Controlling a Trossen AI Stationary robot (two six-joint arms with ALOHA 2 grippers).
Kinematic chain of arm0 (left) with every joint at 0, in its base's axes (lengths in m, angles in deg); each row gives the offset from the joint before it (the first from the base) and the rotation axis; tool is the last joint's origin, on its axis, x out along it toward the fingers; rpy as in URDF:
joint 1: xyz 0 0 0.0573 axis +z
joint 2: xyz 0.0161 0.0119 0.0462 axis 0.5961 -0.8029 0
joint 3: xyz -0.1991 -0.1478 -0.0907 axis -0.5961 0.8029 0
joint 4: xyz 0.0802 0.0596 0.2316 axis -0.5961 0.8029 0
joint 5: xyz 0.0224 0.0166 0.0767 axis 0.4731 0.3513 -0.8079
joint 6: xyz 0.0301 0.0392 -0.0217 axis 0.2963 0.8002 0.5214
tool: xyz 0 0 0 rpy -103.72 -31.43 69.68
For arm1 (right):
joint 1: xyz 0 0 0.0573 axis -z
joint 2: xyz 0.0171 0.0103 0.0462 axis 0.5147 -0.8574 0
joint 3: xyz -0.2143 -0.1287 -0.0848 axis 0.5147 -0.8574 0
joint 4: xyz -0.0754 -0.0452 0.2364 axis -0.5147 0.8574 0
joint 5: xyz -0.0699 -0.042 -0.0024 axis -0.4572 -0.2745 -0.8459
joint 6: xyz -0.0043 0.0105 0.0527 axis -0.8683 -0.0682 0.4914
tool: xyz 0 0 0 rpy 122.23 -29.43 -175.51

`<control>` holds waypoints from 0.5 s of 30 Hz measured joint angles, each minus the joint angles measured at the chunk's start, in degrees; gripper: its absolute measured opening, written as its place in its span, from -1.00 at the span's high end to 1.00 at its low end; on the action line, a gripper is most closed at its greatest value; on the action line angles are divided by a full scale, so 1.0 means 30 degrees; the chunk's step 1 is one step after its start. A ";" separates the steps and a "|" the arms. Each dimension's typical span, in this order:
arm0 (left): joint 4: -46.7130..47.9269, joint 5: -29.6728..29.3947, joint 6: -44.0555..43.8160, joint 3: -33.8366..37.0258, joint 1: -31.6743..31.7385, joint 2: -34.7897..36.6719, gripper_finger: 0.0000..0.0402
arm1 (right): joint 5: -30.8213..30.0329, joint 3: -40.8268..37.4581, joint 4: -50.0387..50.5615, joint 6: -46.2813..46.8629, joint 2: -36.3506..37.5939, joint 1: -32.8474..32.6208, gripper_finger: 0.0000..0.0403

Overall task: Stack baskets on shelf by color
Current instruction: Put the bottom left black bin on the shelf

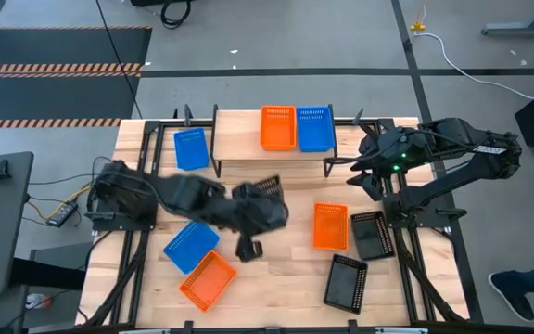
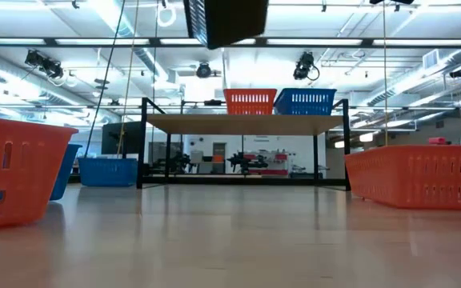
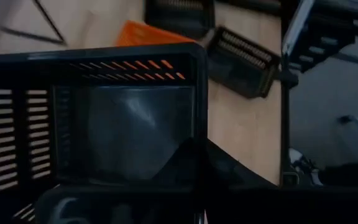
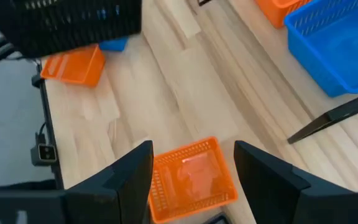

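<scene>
Baskets, small perforated plastic trays: we log one black basket (image 1: 265, 190) clamped in the left arm's jaws (image 1: 248, 206), which are pinched tight on its wall, lifted at frame centre of the high view. Low wooden shelf (image 1: 239, 148) lies up-frame, carrying an orange basket (image 1: 277, 127) and a blue basket (image 1: 314, 128); its bare left end sits nearest. Right arm's jaws (image 4: 191, 165) are part open, empty, over an orange basket (image 4: 191, 180).

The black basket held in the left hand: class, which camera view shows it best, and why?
The left wrist view: the black basket fills the picture, mesh walls plain. The high view shows it partly hidden by the arm; the low view catches only its underside at the top edge; the right wrist view shows one corner.
</scene>
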 joint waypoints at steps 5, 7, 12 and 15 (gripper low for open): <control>0.1375 -0.0035 0.2165 -0.0007 0.1502 0.1260 0.95 | -0.0549 0.0000 -0.0110 0.0754 0.0000 0.0014 -0.14; 0.2266 -0.0090 0.2962 -0.0007 0.2152 0.1673 0.95 | -0.0842 0.0000 -0.0133 0.0992 0.0000 0.0015 -0.14; 0.4699 -0.1042 0.5584 -0.0007 0.4063 0.2137 0.94 | -0.1868 0.0000 -0.0228 0.1528 0.0000 0.0015 -0.14; 0.5656 -0.1428 0.7794 0.0003 0.5495 0.2147 0.94 | -0.2547 0.0000 -0.0227 0.2128 0.0000 0.0015 -0.14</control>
